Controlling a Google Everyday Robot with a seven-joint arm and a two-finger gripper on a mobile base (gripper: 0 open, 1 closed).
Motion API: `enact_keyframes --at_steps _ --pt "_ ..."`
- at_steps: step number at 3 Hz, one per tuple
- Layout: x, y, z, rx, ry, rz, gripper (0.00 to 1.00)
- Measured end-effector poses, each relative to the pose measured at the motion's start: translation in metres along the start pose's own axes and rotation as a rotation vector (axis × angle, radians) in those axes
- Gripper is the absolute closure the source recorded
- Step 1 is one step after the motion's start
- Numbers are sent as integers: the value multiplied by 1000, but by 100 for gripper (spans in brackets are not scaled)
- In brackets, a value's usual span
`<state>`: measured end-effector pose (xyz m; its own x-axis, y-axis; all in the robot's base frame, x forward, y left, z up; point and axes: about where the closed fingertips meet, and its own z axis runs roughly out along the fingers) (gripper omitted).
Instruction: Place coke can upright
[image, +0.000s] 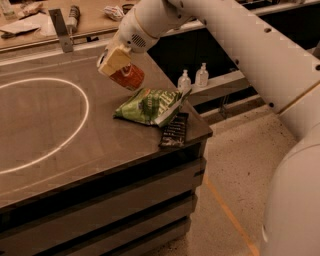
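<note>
The coke can (128, 76) is a small red-orange can with white lettering. It hangs tilted above the dark counter (75, 150), just behind the green chip bag (150, 106). My gripper (116, 61) is shut on the coke can from above, its cream-coloured fingers (114, 59) clamped over the can's upper part. The can's top end is hidden by the fingers. The white arm reaches in from the upper right.
A dark snack bar wrapper (174, 131) lies at the counter's right edge beside the chip bag. A white circle line (75, 132) is marked on the counter's left. Two small white bottles (194, 78) stand on a lower shelf to the right. Clutter lies on the far bench (30, 22).
</note>
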<state>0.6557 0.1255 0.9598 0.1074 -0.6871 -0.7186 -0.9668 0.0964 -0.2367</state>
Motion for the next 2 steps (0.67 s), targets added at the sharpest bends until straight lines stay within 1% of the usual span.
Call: enact_keyframes --at_steps 1,2 --pt "-10 -25 1 25 -215 26 100" --pt "-19 -45 -2 55 -347 38 100"
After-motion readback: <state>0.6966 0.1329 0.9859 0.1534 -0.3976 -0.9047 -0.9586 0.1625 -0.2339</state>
